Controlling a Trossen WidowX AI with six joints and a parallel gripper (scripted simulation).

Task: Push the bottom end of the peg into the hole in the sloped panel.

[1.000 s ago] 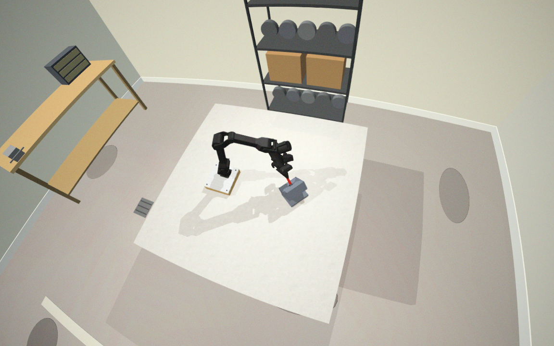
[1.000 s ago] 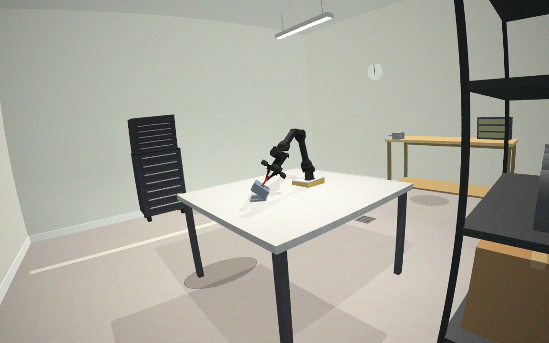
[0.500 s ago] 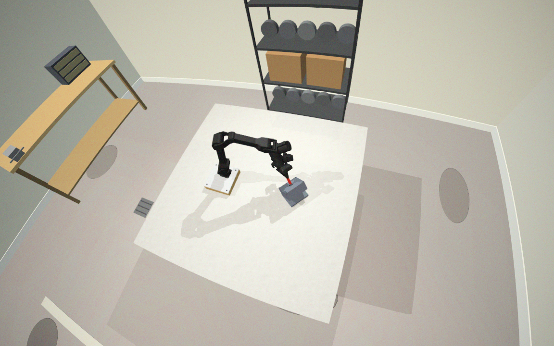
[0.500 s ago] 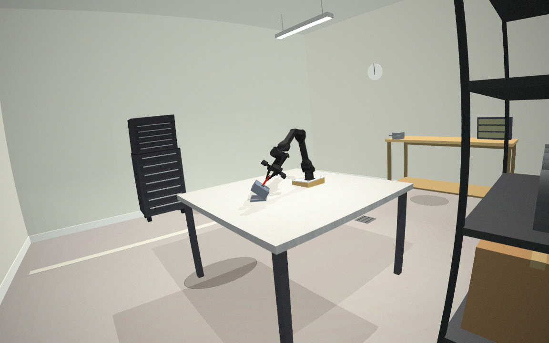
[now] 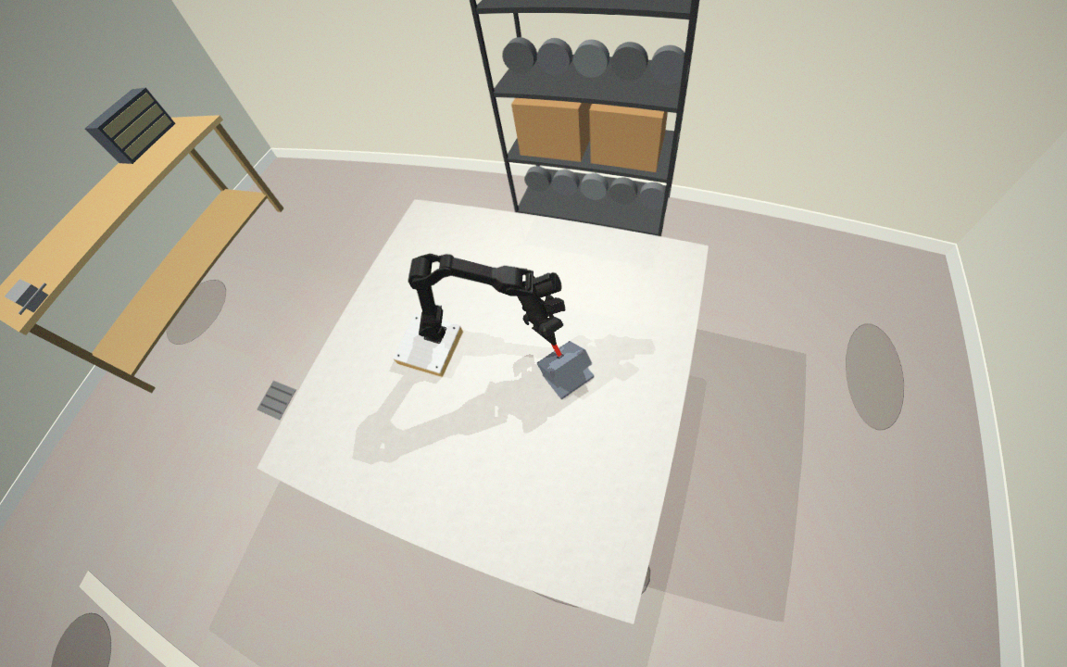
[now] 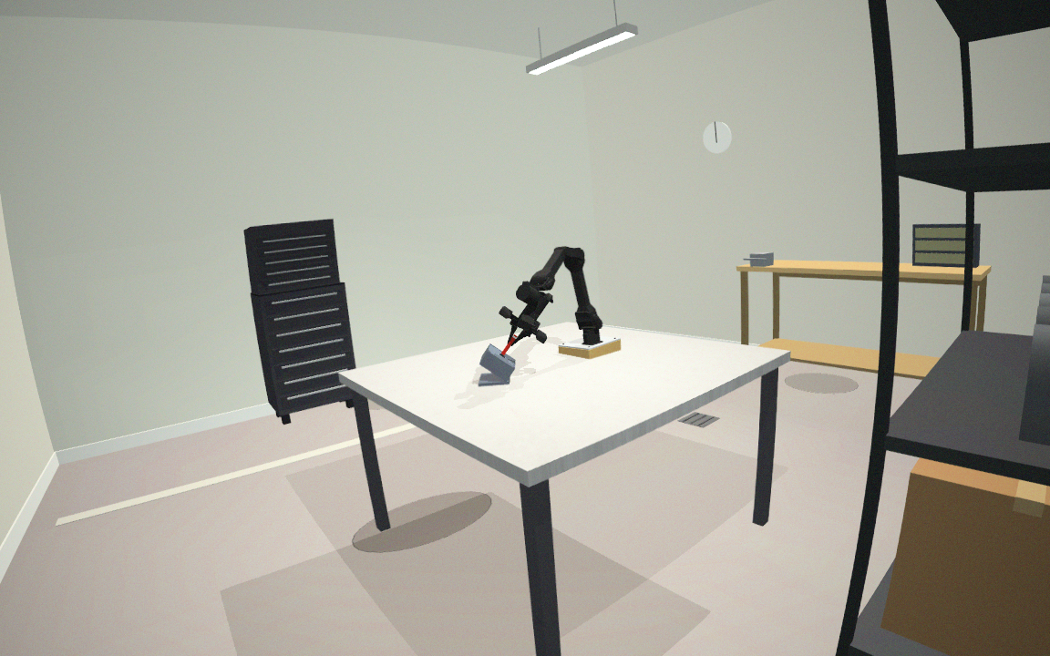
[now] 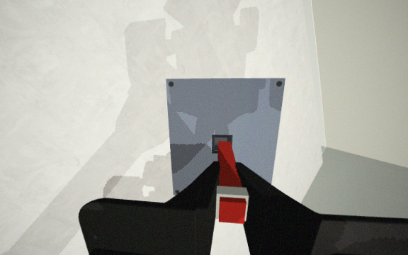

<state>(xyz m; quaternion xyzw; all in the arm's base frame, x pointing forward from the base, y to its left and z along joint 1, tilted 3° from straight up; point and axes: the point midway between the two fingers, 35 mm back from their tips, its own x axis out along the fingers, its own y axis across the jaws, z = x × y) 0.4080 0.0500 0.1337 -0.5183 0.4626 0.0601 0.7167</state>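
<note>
My gripper is shut on a red square peg with a grey band near its top end. The peg points at the grey sloped panel on the white table. In the wrist view the peg's bottom end sits at the square hole in the middle of the panel's face and covers its lower right part. How far the tip is inside the hole I cannot tell. The peg's flat sides look lined up with the hole's edges.
The arm's base plate sits on the table to the left of the panel in the top view. A dark shelf rack stands past the table's far edge. The table's right edge runs close to the panel in the wrist view.
</note>
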